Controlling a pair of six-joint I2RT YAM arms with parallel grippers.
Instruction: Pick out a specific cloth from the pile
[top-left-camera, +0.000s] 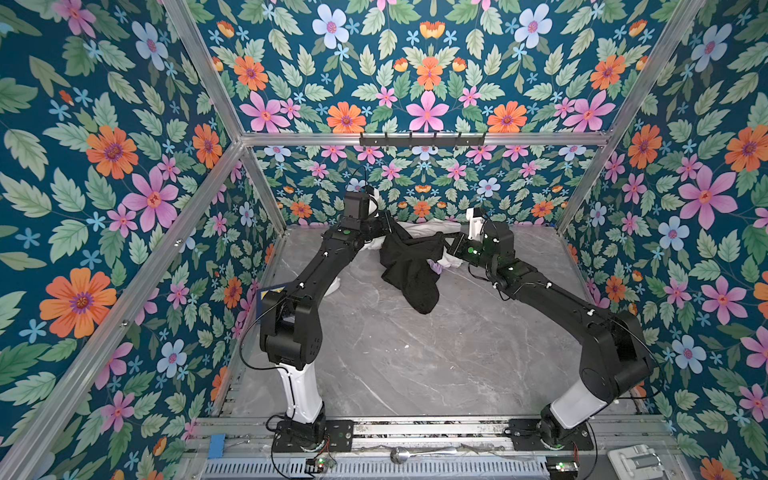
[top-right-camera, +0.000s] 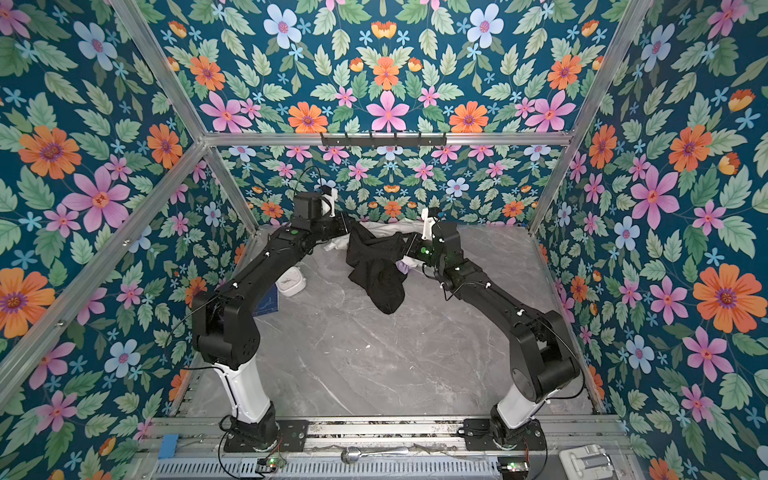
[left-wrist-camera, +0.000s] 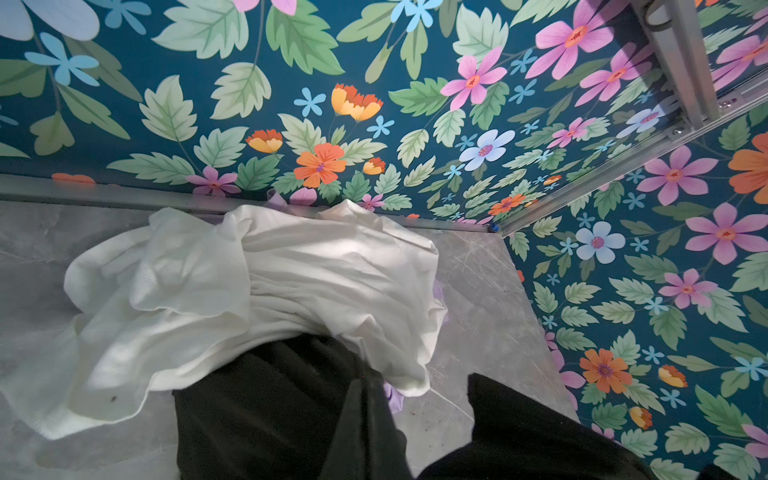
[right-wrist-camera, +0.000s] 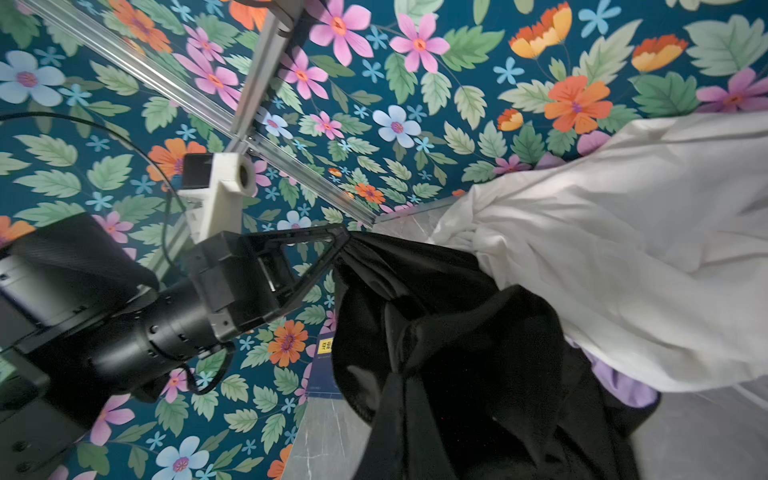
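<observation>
Your left jaws and right jaws each clamp the large plain black fabric cloth (top-left-camera: 409, 270), sagging between them; the white-and-lilac clothes pile (left-wrist-camera: 311, 266) lies just beyond.

At counter (top-left-camera: 415, 353) far edge: pile (top-left-camera: 419, 227); cloth (top-left-camera: 409, 266) on pile near side, between left pincer (right-wrist-camera: 343, 242) and right pincer (top-left-camera: 447, 246).

The cloth (top-left-camera: 409, 270) is shown plain black, with a white cloth (left-wrist-camera: 291, 270) and a lilac cloth (right-wrist-camera: 623, 388); the counter (top-left-camera: 415, 361) is veined grey, the walls (top-left-camera: 104, 187) teal floral.
</observation>
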